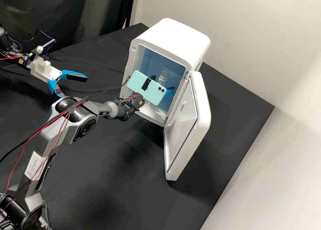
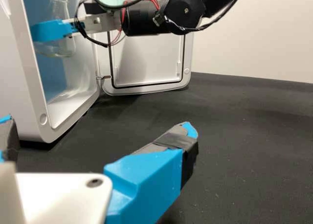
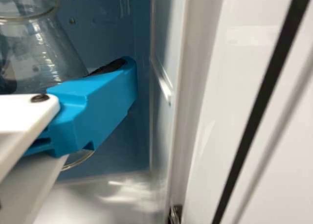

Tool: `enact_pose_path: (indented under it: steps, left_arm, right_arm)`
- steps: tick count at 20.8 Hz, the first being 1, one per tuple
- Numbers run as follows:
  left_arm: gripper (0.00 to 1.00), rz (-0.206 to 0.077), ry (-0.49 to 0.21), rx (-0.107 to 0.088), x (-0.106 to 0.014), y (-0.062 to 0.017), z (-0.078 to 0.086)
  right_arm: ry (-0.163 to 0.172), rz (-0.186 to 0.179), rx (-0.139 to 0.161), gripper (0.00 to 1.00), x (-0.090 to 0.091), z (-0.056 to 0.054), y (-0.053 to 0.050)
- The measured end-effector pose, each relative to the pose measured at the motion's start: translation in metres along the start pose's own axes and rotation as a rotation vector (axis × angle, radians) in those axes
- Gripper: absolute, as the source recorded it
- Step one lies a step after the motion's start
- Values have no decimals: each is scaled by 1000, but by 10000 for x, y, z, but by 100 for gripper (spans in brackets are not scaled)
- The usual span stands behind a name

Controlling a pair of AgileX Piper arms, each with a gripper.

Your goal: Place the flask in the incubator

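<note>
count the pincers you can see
2. The left pincer hangs open above the bench, off from the incubator; the right pincer is inside the incubator, shut on the flask.

Clear glass flask (image 1: 163,77) upright inside white incubator (image 1: 174,36), blue interior, door (image 1: 187,123) open.

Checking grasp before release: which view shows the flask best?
Right wrist view: flask close up, blue finger against its glass. High view: its neck behind the phone. Left wrist view: a partial side glimpse.
</note>
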Motion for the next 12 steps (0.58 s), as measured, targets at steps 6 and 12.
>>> enact_pose_path:
  steps: [6, 12]
  left_arm:
    - [100, -3, 3, -8, 17, -12, 5]
    - [100, -1, 2, -8, 17, -10, 5]
  right_arm:
    - [-14, 1, -11, 0, 75, -37, -30]
    - [-51, 4, -13, 0, 149, -30, -98]
